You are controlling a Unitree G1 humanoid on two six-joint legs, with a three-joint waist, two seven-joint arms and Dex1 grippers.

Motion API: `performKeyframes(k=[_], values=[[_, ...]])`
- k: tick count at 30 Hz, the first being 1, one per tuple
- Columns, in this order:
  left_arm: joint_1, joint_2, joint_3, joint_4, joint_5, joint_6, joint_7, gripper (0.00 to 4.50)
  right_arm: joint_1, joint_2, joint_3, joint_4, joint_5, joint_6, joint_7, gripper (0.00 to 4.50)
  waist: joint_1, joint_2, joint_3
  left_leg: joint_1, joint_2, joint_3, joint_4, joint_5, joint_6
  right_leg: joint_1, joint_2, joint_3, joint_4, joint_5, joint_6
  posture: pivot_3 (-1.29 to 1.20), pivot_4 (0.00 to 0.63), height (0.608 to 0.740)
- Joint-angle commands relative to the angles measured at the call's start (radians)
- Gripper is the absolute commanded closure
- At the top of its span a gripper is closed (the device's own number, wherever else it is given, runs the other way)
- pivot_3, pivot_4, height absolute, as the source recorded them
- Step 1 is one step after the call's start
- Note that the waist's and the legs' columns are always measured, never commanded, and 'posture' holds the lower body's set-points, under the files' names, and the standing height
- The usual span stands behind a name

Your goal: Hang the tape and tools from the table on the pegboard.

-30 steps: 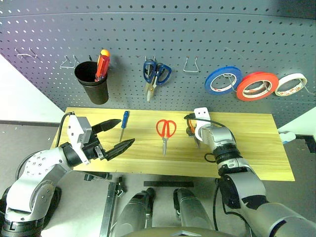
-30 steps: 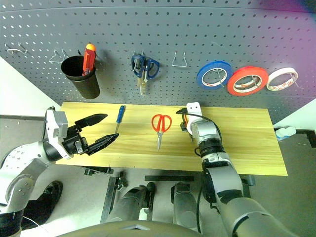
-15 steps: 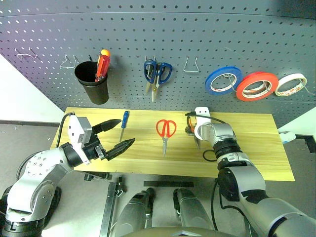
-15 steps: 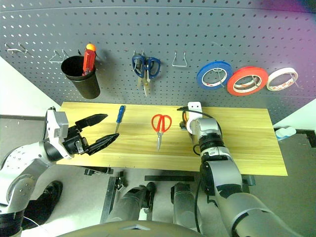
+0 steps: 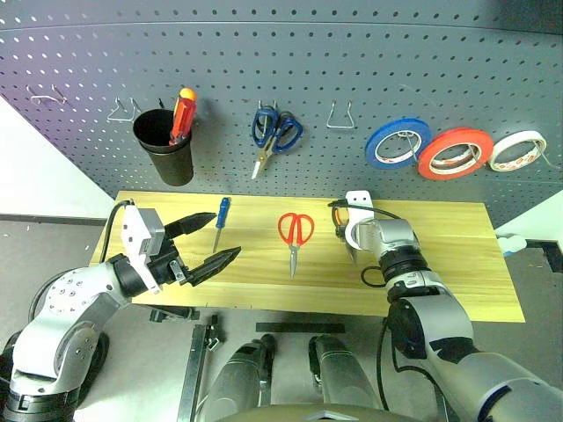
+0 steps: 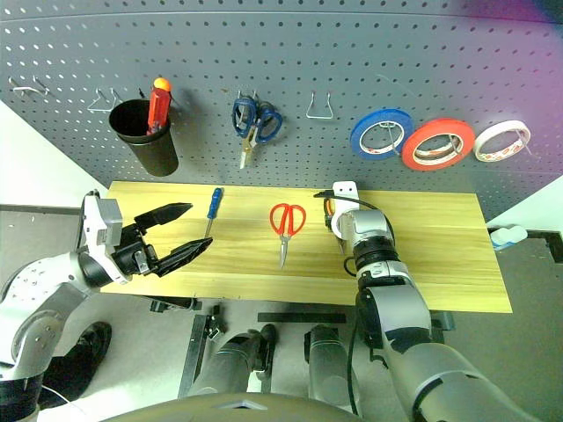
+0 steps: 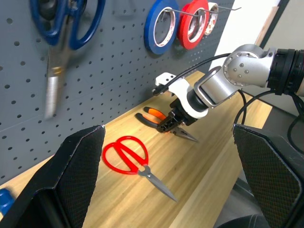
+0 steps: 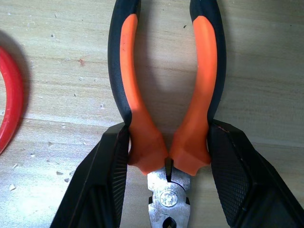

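Reaching down at the table (image 5: 457,264) with the right claw (image 8: 166,156), angled forward and downward, straddling the pliers (image 8: 166,95) near their pivot; both fingers (image 8: 102,180) pressing against the orange grips, so likely clenching on the pliers. Judging this the pickup step; next needing a firm squeeze, a lift, then a carry up to a free hook (image 5: 339,117) on the pegboard (image 5: 281,79) beyond the claw. Red scissors (image 5: 295,233) lying just left of it, screwdriver (image 5: 222,218) further left. Holding the left claw (image 5: 204,242) level, released, empty. Red tape (image 5: 456,154) already hanging up-right.
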Motion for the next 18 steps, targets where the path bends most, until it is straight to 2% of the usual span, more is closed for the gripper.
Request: performKeyframes(k=[1, 4, 9, 18], values=[[0.002, 0.007, 0.015, -0.030, -0.015, -0.010, -0.004, 0.00, 0.018, 0.003, 0.005, 0.007, -0.004, 0.012, 0.000, 2.37, 0.000, 0.000, 0.000, 0.000, 0.000, 0.000, 0.000, 0.000, 0.000, 0.000, 0.000, 0.000, 0.000, 0.000, 0.000, -0.06, 0.267, 0.740], [0.003, 0.008, 0.012, -0.030, -0.010, -0.014, -0.007, 0.00, 0.019, 0.003, 0.000, 0.002, 0.006, 0.002, 0.017, 2.37, 0.000, 0.000, 0.000, 0.000, 0.000, 0.000, 0.000, 0.000, 0.000, 0.000, 0.000, 0.000, 0.000, 0.000, 0.000, -0.07, 0.262, 0.740], [-0.006, 0.008, 0.013, -0.015, -0.013, -0.015, -0.013, 0.00, 0.032, -0.025, -0.049, -0.027, 0.088, -0.020, 0.171, 2.37, 0.000, 0.000, 0.000, 0.000, 0.000, 0.000, 0.000, 0.000, 0.000, 0.000, 0.000, 0.000, 0.000, 0.000, 0.000, -0.08, 0.255, 0.740], [-0.032, 0.010, 0.018, 0.031, -0.004, -0.024, -0.036, 0.00, 0.155, -0.127, 0.012, -0.162, 0.100, -0.038, 0.383, 2.37, 0.001, 0.000, 0.000, 0.000, 0.000, 0.000, 0.000, 0.000, 0.000, 0.000, 0.000, 0.000, -0.001, 0.000, 0.000, -0.12, 0.240, 0.740]])
